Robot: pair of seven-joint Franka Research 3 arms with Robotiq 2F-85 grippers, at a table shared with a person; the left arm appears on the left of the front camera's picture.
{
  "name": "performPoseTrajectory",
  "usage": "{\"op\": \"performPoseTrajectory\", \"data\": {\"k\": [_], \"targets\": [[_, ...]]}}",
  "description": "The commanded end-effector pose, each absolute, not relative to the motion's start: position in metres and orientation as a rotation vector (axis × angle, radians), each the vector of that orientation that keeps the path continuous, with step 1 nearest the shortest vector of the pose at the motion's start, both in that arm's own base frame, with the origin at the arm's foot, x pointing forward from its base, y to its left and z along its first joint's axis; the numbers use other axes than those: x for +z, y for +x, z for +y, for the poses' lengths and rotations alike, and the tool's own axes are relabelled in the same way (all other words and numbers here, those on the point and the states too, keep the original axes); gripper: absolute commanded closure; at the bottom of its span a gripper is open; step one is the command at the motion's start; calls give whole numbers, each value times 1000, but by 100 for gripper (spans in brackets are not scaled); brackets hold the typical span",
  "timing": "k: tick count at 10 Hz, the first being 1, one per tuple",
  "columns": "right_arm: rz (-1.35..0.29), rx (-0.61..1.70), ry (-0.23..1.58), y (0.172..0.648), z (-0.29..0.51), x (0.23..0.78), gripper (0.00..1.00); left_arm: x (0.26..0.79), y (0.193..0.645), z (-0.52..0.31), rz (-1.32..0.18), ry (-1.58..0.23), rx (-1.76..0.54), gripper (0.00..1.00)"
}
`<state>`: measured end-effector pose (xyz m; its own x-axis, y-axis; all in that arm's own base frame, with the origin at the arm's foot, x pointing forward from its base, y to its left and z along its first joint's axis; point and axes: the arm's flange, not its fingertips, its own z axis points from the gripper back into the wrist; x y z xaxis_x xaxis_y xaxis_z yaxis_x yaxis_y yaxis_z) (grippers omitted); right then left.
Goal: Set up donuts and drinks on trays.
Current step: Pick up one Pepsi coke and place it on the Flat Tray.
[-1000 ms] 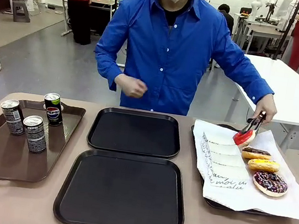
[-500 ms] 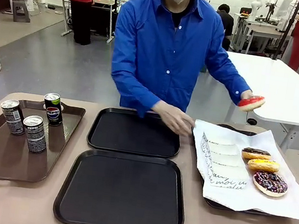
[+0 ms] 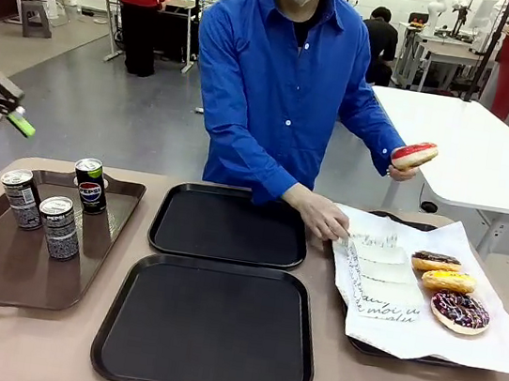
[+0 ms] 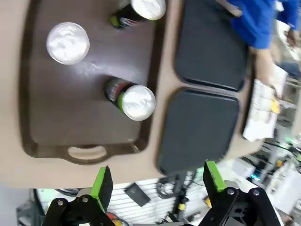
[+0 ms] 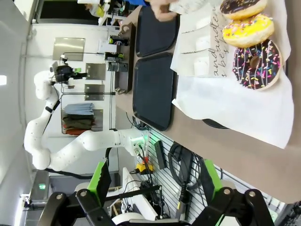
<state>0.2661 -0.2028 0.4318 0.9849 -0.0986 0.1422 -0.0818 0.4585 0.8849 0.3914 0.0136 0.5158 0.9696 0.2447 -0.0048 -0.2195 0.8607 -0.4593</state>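
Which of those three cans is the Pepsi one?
The Pepsi can, with its black and lime-green label and round logo, stands farthest back on the brown tray. The other two cans, nearer the robot, wear grey-black patterned labels.

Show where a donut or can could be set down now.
Both black trays are bare: the far tray between brown tray and paper-lined tray, the near tray before it. Crowded: cans on the brown tray's far half, donuts along the paper's right.
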Motion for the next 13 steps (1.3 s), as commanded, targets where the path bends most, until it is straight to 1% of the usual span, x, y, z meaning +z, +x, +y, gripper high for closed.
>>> {"op": "performPoseTrajectory", "data": {"k": [1, 3, 5, 7, 8, 9, 13], "targets": [[-191, -2, 1112, 266, -204, 431, 0, 499, 420, -2, -3, -253, 298, 0], [-191, -2, 1112, 266, -204, 431, 0, 474, 443, -32, -61, -59, 288, 0], [-191, -2, 1112, 266, -204, 431, 0, 461, 447, -64, -115, 3, 243, 0], [-191, -2, 1112, 266, -204, 431, 0, 445, 449, -85, -95, 15, 186, 0], [-191, -2, 1112, 266, -204, 431, 0, 438, 450, -91, -57, 9, 161, 0], [-191, -2, 1112, 266, -204, 431, 0, 451, 445, -82, -93, -5, 183, 0], [-191, -2, 1112, 266, -204, 431, 0, 451, 445, -82, -93, -5, 183, 0]]}}
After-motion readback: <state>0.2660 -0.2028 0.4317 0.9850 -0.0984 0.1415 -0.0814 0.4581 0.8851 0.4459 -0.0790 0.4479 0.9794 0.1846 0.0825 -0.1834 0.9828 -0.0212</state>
